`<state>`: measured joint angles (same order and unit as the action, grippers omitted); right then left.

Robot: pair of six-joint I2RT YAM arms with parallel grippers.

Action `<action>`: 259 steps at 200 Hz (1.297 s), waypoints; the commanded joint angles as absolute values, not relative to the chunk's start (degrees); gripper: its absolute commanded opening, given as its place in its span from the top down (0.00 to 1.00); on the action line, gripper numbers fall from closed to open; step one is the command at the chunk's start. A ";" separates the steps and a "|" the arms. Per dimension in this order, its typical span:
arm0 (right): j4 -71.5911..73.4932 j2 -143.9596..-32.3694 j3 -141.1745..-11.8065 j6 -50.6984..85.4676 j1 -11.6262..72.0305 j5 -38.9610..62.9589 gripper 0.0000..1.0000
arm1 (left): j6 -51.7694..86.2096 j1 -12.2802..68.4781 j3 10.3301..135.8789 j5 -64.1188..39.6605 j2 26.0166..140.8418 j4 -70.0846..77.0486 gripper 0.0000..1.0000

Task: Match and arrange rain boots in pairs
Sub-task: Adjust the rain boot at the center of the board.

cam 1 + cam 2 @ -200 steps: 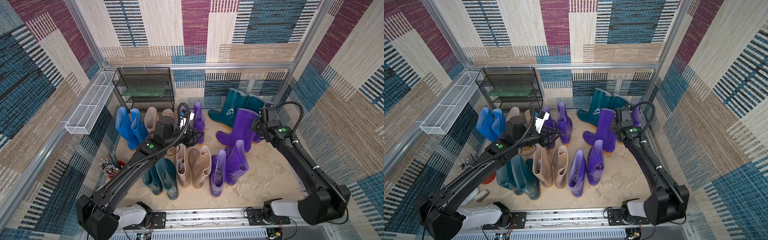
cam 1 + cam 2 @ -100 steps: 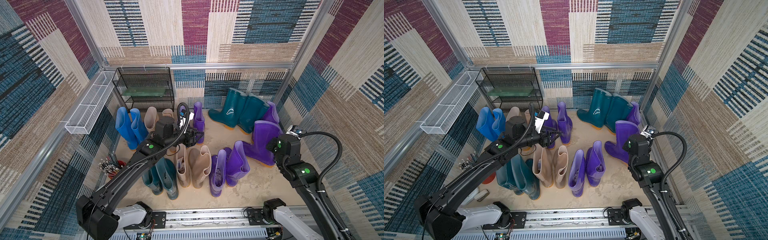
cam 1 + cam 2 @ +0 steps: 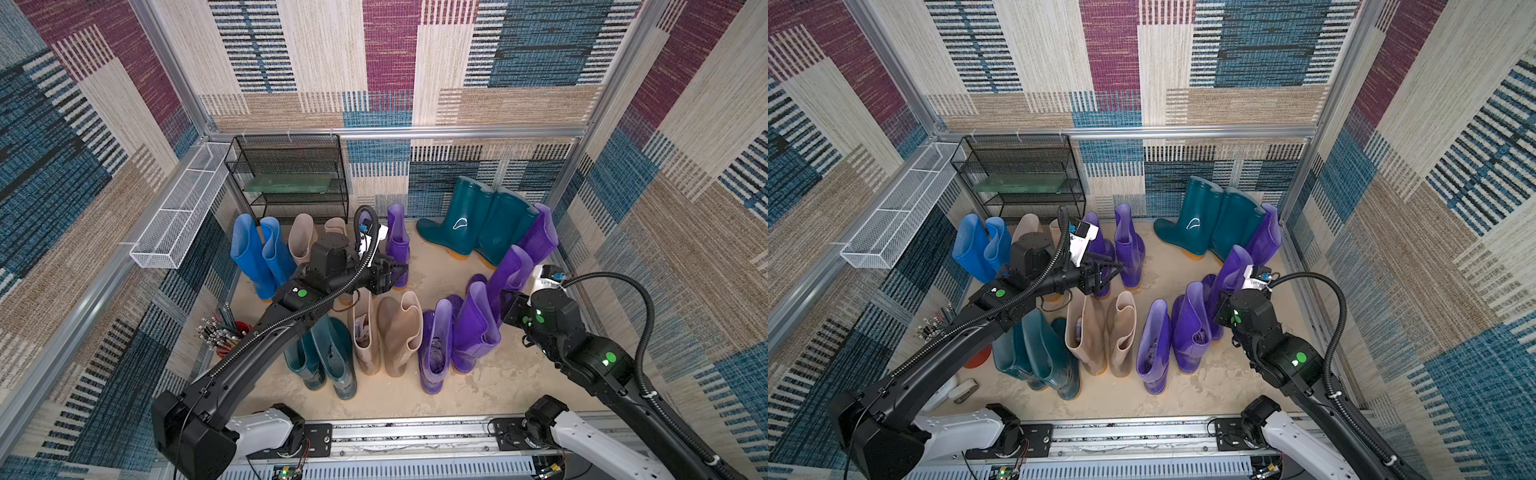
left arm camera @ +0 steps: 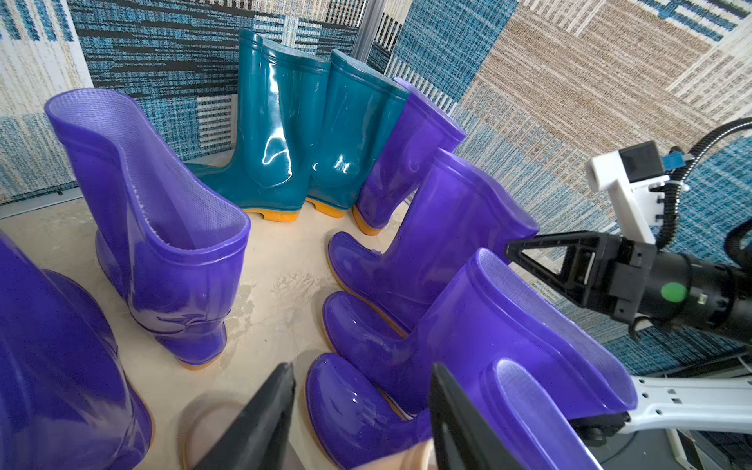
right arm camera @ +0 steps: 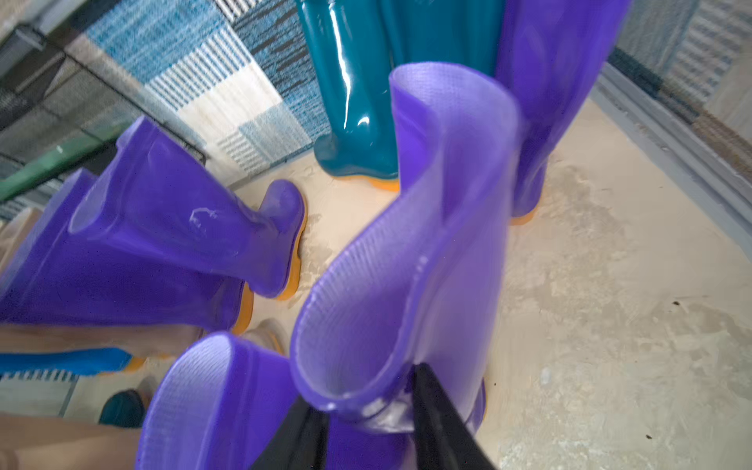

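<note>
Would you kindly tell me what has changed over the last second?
The right gripper carried a purple boot from beside the teal boots forward toward the front purple pair; its jaws straddle the rim, release unclear. The left gripper and everything else stayed put.

We cannot tell whether the right gripper (image 5: 362, 386) clasps the blurred purple boot (image 5: 407, 252); its fingers (image 5: 439, 427) run off the picture's edge. In both top views the left arm (image 3: 266, 332) hides part of the front teal boots (image 3: 332, 357).
</note>
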<state>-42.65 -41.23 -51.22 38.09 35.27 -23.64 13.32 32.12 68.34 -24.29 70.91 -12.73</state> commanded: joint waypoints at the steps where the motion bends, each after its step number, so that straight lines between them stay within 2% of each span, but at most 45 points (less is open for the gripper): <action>1: -43.90 -43.01 -53.36 39.52 38.85 -25.89 0.58 | 12.66 32.08 68.53 -24.52 70.59 -11.48 0.45; 22: -45.20 -43.69 -56.33 38.64 42.39 -28.04 0.42 | 12.57 32.08 68.62 -24.42 70.51 -11.60 0.45; 48: -47.91 -44.26 -61.21 38.38 45.14 -30.94 0.32 | 12.33 32.08 68.63 -24.22 70.06 -11.59 0.44; 69: -51.25 -45.48 -65.30 37.36 44.69 -38.57 0.26 | 12.06 32.08 68.36 -23.95 69.47 -11.45 0.44; 89: -49.39 -48.10 -69.68 31.43 39.49 -41.62 0.19 | 11.63 32.08 67.21 -23.77 68.31 -9.75 0.43; 107: -44.34 -51.84 -71.41 23.68 26.84 -37.09 0.11 | 11.93 32.08 66.46 -23.19 67.84 -8.81 0.42; 126: -36.62 -55.20 -70.58 18.49 9.12 -19.24 0.11 | 12.47 32.01 66.35 -23.46 67.81 -8.57 0.42; 139: -31.77 -57.90 -70.22 16.64 4.27 -11.17 0.14 | 12.57 32.08 66.19 -23.56 67.74 -8.31 0.42; 171: -29.90 -69.66 -78.18 12.02 5.70 -4.44 0.18 | 12.13 32.08 66.09 -22.92 67.59 -8.39 0.41; 208: -28.20 -82.83 -89.07 7.61 7.84 -4.43 0.22 | 12.39 32.06 66.18 -23.80 68.43 -8.28 0.41; 259: -36.70 -107.35 -115.01 7.10 8.67 -7.32 0.32 | 11.21 32.01 66.27 -22.68 69.04 -9.21 0.41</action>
